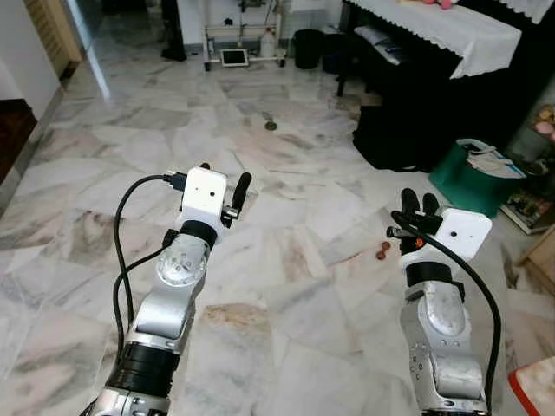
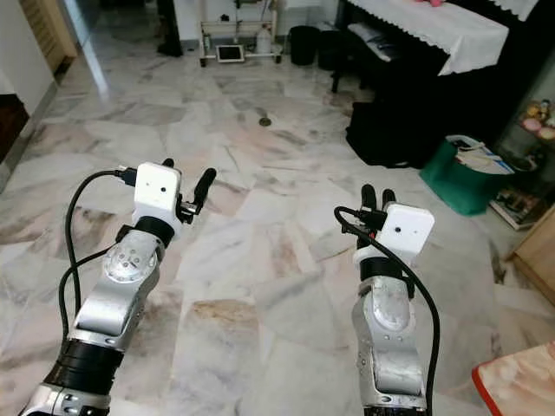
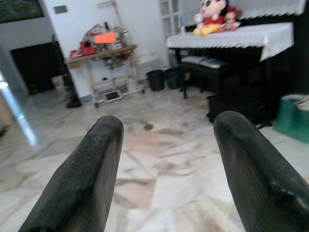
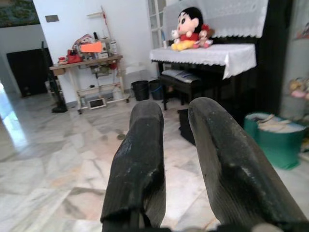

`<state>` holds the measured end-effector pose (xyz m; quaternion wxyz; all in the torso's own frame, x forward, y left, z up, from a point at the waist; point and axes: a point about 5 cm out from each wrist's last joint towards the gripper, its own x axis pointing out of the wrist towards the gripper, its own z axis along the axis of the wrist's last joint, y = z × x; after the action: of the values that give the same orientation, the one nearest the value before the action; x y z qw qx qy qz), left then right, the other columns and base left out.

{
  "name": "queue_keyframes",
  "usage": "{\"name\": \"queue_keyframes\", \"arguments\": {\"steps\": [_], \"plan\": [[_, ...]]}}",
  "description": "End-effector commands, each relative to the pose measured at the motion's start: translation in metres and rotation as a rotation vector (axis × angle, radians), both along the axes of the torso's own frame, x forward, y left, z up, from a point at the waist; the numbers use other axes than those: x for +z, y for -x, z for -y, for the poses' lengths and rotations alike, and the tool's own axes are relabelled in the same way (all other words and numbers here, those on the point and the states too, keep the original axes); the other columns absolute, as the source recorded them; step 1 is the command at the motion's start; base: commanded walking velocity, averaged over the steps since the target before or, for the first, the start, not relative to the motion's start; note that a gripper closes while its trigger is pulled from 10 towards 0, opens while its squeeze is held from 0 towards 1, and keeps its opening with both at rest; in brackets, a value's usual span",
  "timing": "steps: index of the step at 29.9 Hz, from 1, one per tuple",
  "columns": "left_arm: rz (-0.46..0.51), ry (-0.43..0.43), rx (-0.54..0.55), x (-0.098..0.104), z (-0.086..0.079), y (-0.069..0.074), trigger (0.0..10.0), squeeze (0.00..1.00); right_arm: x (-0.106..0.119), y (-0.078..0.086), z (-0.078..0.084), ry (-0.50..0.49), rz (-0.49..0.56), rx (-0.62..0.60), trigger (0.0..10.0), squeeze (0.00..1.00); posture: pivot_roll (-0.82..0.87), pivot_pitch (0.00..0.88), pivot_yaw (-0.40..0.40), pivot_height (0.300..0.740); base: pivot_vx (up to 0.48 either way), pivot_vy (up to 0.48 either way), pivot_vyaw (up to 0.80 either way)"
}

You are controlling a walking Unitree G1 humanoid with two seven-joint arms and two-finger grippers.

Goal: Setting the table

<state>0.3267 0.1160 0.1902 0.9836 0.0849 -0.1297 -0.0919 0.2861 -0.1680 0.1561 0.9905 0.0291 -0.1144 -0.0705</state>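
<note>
Both arms are raised in front of me over a marble floor (image 1: 286,260). My left gripper (image 1: 224,178) points forward at the left, its two black fingers (image 3: 91,164) spread wide apart with nothing between them. My right gripper (image 1: 420,202) points forward at the right. Its fingers (image 4: 145,145) stand close together and hold nothing; only a narrow slit shows between them in the right wrist view. A black cable loops off each wrist.
A black piano under a white lace cloth (image 1: 451,35) stands at the far right, plush toys (image 4: 186,29) on top. A green basket (image 1: 473,178) sits beside it. Far back are black bins (image 1: 306,48) and a cluttered trolley (image 3: 101,53). Small brown bits (image 1: 382,251) lie on the floor.
</note>
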Motion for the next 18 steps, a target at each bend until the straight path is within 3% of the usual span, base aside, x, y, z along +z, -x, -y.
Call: {"name": "queue_keyframes", "arguments": {"steps": [1, 8, 13, 18], "plan": [[0.001, 0.029, -0.010, 0.002, 0.002, -0.002, 10.0, 0.00, 0.001, -0.002, -0.001, 0.015, 0.004, 0.006, 10.0, 0.00, 0.08, 0.000, -0.013, 0.740, 0.000, 0.000, -0.79], [-0.005, 0.061, 0.001, 0.000, -0.003, -0.001, 10.0, 0.00, 0.005, -0.002, -0.002, 0.009, 0.017, -0.003, 10.0, 0.00, 0.08, 0.000, -0.022, 0.740, 0.000, 0.000, -0.79], [0.007, 0.046, -0.002, 0.003, -0.005, -0.002, 10.0, 0.00, 0.004, 0.001, -0.014, 0.039, 0.015, 0.021, 10.0, 0.00, 0.09, 0.000, -0.025, 0.740, 0.000, 0.000, -0.79], [0.000, 0.087, 0.020, 0.005, -0.012, -0.004, 10.0, 0.00, 0.006, -0.001, -0.015, 0.043, 0.017, 0.017, 10.0, 0.00, 0.10, 0.000, -0.027, 0.740, 0.000, 0.000, -0.79]]}}
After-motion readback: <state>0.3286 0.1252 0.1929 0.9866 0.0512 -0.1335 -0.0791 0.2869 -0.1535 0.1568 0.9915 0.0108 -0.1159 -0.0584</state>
